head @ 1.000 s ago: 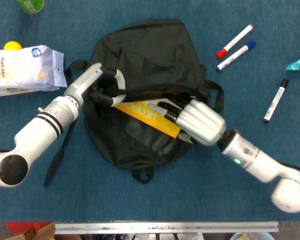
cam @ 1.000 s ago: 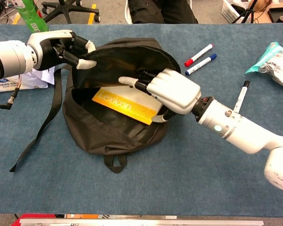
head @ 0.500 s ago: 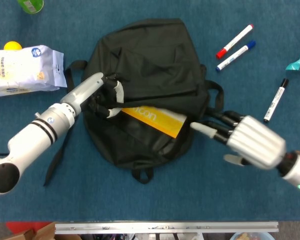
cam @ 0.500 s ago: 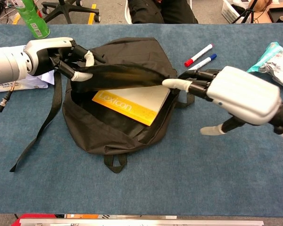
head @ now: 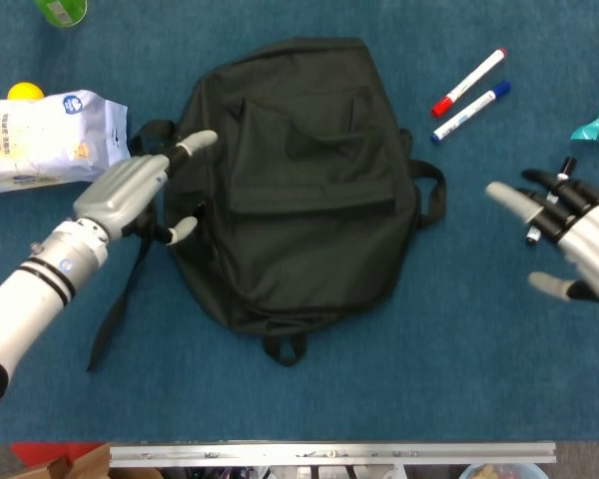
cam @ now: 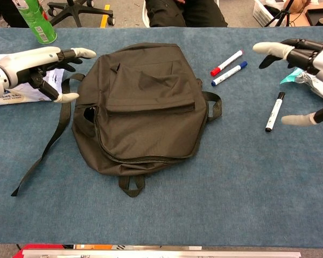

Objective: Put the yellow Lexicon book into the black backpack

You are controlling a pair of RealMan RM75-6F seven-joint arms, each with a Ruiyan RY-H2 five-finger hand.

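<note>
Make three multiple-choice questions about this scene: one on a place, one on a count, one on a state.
1. Where is the green bottle?
A. far left corner
B. beside the markers
C. on the backpack

2. How many markers lie on the table?
A. two
B. three
C. five

3. How is the backpack?
A. flap held open
B. standing upright
C. lying flat, flap down

Answers: 1 A, it stands behind the white bag. 2 B, red-capped marker, blue-capped marker, black marker. 3 C, left hand and right hand are off it.

Blue table [head: 379,379], black backpack [head: 299,190] (flap closed), markers [head: 469,83], snack bag [head: 45,140]
</note>
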